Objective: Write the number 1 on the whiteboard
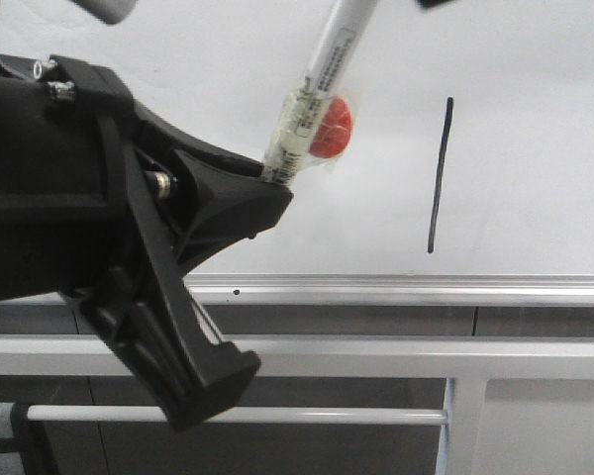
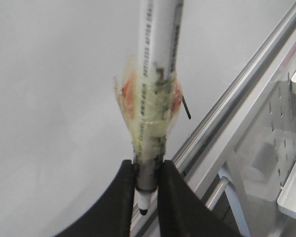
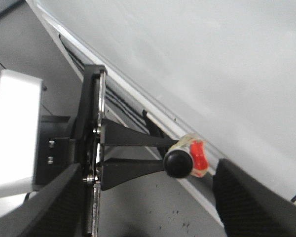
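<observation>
The whiteboard (image 1: 535, 119) fills the back of the front view, with its silver edge rail (image 1: 426, 289) below. The number 1 (image 1: 439, 176) is a thin black slanted stroke on it, right of the marker; a short piece shows in the left wrist view (image 2: 187, 108). My left gripper (image 1: 274, 188) is shut on the white marker (image 1: 327, 69) near its black tip (image 2: 143, 211). The marker's body, wrapped in tape with a red patch (image 1: 332, 129), slants up and right. In the left wrist view the gripper (image 2: 146, 173) clamps the marker (image 2: 160, 49). My right gripper (image 3: 148, 197) is open and empty.
White horizontal metal bars (image 1: 376, 354) run below the rail, with a thinner rod (image 1: 327, 416) under them. The right wrist view shows the left gripper's fingers (image 3: 133, 153) holding the marker beside the rail (image 3: 138, 98). A perforated metal panel (image 2: 271, 148) lies past the rail.
</observation>
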Robot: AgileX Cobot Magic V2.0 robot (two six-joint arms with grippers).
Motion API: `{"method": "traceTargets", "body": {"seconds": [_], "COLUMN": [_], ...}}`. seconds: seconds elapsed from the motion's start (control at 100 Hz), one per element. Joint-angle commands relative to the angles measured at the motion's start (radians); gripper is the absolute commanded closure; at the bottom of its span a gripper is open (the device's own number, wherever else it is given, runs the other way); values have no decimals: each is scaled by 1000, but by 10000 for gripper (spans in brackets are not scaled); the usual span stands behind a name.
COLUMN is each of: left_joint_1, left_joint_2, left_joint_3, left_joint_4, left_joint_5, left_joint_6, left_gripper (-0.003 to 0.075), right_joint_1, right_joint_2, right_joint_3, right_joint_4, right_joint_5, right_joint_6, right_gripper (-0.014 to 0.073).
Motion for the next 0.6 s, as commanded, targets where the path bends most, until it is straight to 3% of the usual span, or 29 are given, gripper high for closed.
{"method": "traceTargets", "body": {"seconds": [0.0, 0.06, 0.13, 0.25, 0.35, 0.59], "left_joint_1": [-3, -3, -9, -47, -95, -248], "left_joint_2": [-19, -19, -19, -19, -19, -19], "left_joint_3": [-28, -28, -28, -28, -25, 5], "left_joint_4": [-32, -80, -129, -208, -275, -524], "left_joint_5": [-82, -82, -82, -82, -114, -343], "left_joint_6": [-16, -19, -21, -21, -21, -21], "left_gripper": [741, 741, 741, 741, 741, 741], "right_joint_1": [-21, -37, -58, -76, -79, -79], "right_joint_2": [-52, -80, -116, -162, -184, -196], "right_joint_3": [-38, -38, -38, -38, -38, -38], "right_joint_4": [-26, -40, -62, -116, -139, -172], "right_joint_5": [-77, -61, -30, 46, 89, 151], "right_joint_6": [-5, -5, -5, -5, -5, -5], "right_gripper": [132, 190, 327, 665, 657, 657]}}
